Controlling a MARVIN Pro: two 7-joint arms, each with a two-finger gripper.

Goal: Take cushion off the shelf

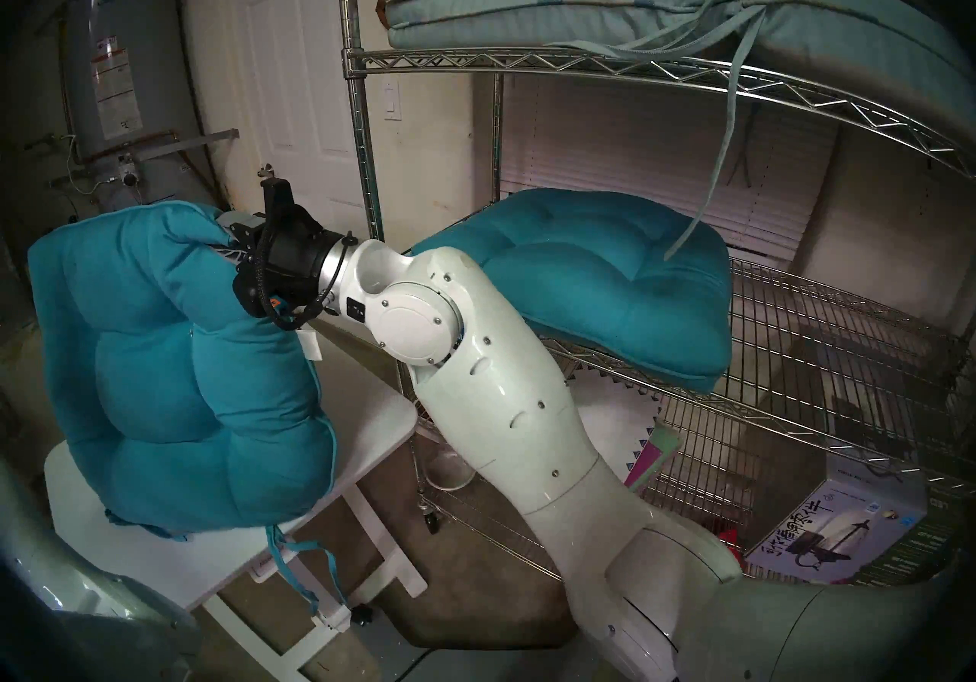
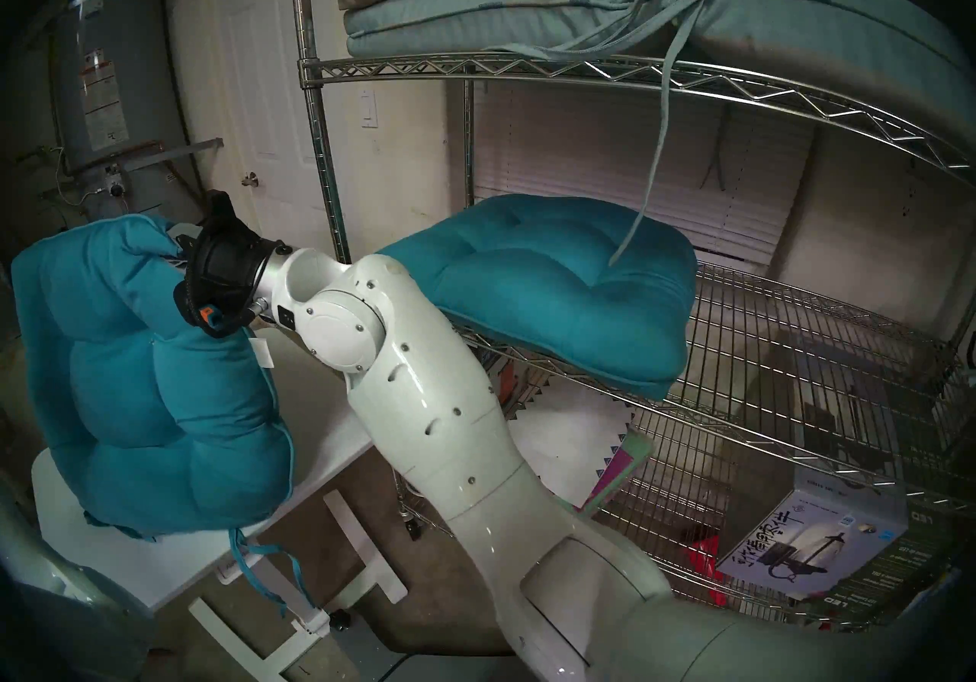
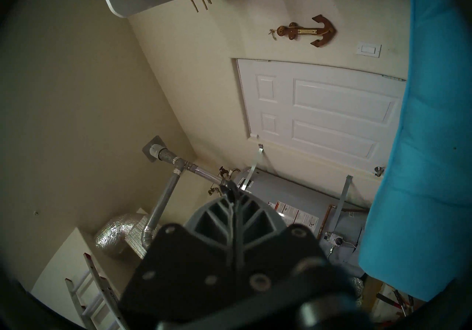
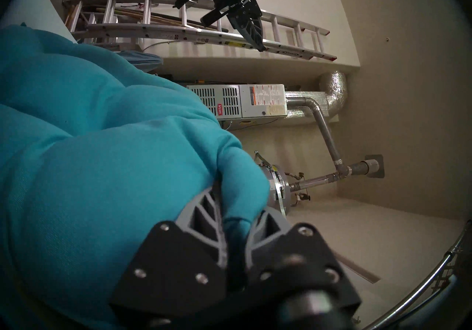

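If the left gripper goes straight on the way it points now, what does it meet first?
Probably the water heater beyond the shut left gripper; the way looks free until there, though depth is unclear.

The held cushion [image 1: 174, 385] hangs over the small table [image 1: 369, 417], at nine o'clock from the shelf [image 1: 792, 348], whose middle tier bears a second cushion [image 1: 597, 274].

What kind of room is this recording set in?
Most likely a home garage or utility room: a water heater and a furnace with ductwork, a ladder on the wall, and a wire shelf holding stored cushions.
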